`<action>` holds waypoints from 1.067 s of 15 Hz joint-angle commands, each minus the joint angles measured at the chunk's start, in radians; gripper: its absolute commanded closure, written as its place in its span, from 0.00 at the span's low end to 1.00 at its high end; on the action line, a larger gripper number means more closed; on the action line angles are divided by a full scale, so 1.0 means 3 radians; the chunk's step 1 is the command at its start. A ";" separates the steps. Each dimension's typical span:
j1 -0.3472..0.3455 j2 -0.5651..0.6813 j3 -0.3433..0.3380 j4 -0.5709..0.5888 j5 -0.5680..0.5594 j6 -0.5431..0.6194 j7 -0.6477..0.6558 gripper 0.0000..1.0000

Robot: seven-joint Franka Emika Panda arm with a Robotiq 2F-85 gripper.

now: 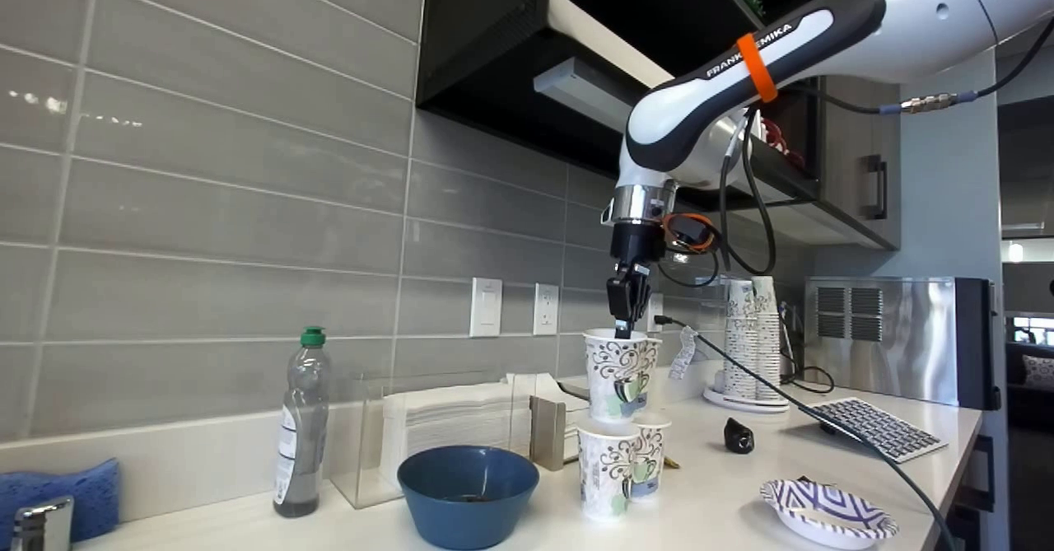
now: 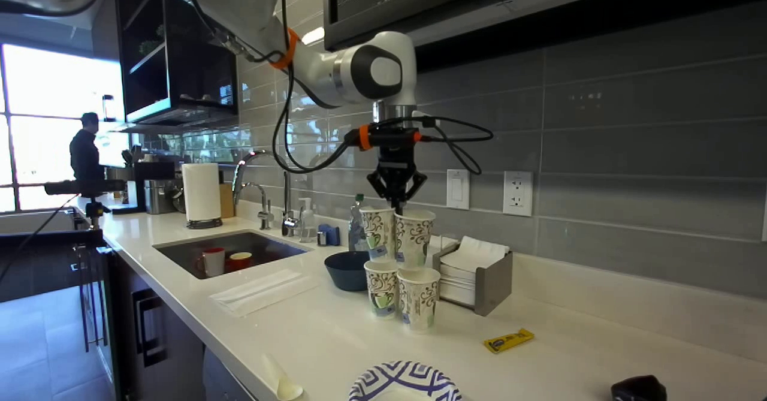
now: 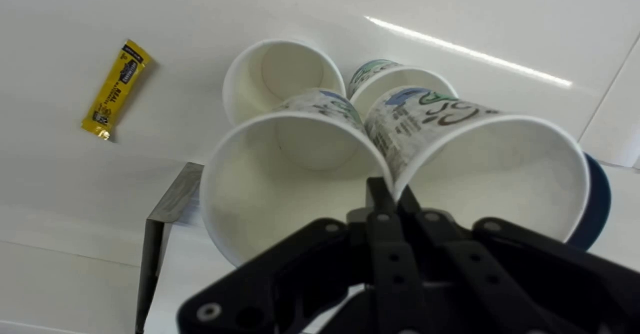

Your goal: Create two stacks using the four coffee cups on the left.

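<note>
My gripper [image 1: 623, 330] is shut on the adjoining rims of two white patterned paper cups, one finger inside each; its tips show in the wrist view [image 3: 394, 196]. The held cups, one [image 2: 377, 233] and its neighbour [image 2: 413, 242], hang side by side, upright. Two more cups, one [image 2: 382, 290] and another [image 2: 419, 302], stand upright side by side on the counter below. In both exterior views the held cups' bottoms are about level with or just above the lower rims; contact cannot be told. In the wrist view the held cups [image 3: 280, 189] partly cover the lower ones [image 3: 290, 69].
A blue bowl [image 1: 468, 493] and a napkin holder [image 2: 494, 281] stand close to the cups. A bottle [image 1: 303, 427], a patterned plate [image 1: 827, 514], a yellow packet [image 2: 508, 341] and a black object [image 1: 739, 436] are on the counter. Tall cup towers [image 1: 739, 345] stand further back.
</note>
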 commanded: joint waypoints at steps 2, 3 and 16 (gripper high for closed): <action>-0.0035 0.0066 0.0039 0.0127 -0.0059 -0.0138 0.0047 0.99; -0.0035 0.0065 0.0038 0.0124 -0.0059 -0.0144 0.0048 0.99; -0.0037 0.0071 0.0041 0.0126 -0.0052 -0.0159 0.0026 0.22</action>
